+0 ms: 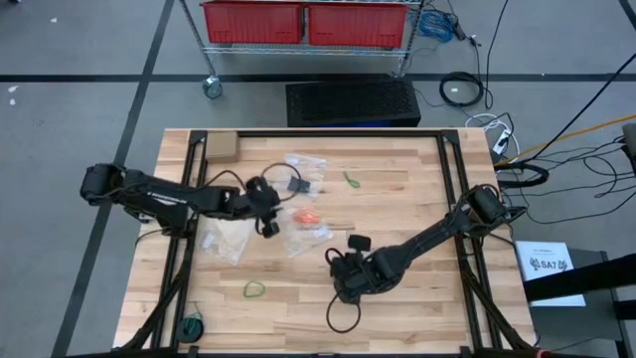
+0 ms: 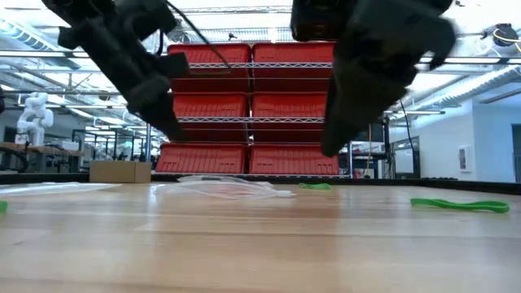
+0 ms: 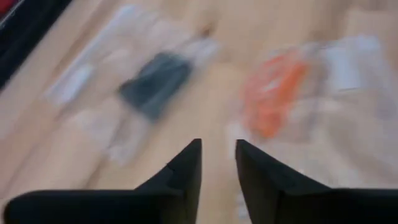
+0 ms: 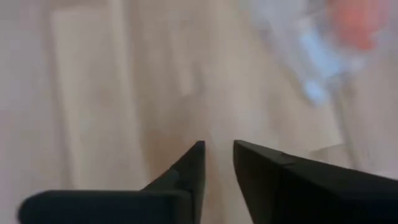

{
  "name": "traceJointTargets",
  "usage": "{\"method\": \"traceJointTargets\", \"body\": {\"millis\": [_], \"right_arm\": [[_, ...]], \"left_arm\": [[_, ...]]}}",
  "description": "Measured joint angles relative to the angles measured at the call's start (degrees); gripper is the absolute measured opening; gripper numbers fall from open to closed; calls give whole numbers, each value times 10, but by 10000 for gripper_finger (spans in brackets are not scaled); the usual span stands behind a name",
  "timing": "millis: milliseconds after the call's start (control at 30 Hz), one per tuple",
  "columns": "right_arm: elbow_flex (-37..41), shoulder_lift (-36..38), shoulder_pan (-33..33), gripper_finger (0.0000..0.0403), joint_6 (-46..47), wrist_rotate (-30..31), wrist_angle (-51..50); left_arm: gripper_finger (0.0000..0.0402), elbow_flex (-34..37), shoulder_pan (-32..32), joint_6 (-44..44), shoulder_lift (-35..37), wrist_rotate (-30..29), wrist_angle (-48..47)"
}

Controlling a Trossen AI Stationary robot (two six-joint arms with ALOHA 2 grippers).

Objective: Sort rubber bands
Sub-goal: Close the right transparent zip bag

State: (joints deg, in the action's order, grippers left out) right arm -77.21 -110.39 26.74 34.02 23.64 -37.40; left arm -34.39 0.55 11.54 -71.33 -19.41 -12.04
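Orange-red rubber bands (image 1: 307, 216) sit inside a clear bag (image 1: 316, 230) at the middle of the high view, with a green band (image 1: 352, 180) above and right of them and another green band (image 1: 254, 289) low and left. The left gripper (image 1: 268, 221) hangs just left of the orange bunch, fingers slightly parted, grasping nothing. The right gripper (image 1: 343, 265) hovers lower centre, fingers narrowly apart and empty.

Both wrist views smeared: orange rubber bands (image 3: 273, 93) inside a clear bag (image 3: 348, 74) just a blur; dark bagged clump (image 3: 155, 84) unidentifiable.
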Motion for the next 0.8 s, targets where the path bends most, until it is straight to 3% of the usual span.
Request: {"method": "traceJointTargets", "body": {"millis": [200,433,600,800], "right_arm": [[0,0,0,10,23,29,4],[0,0,5,2,61,63,16],[18,-15,-3,1,52,63,66],[63,-26,-46,0,62,62,87]], "left_arm": [[41,0,48,2,-33,9,-22],[5,0,74,27,-120,69,-5],[5,0,48,61,-145,97,21],[2,0,-29,129,-146,106,21]]}}
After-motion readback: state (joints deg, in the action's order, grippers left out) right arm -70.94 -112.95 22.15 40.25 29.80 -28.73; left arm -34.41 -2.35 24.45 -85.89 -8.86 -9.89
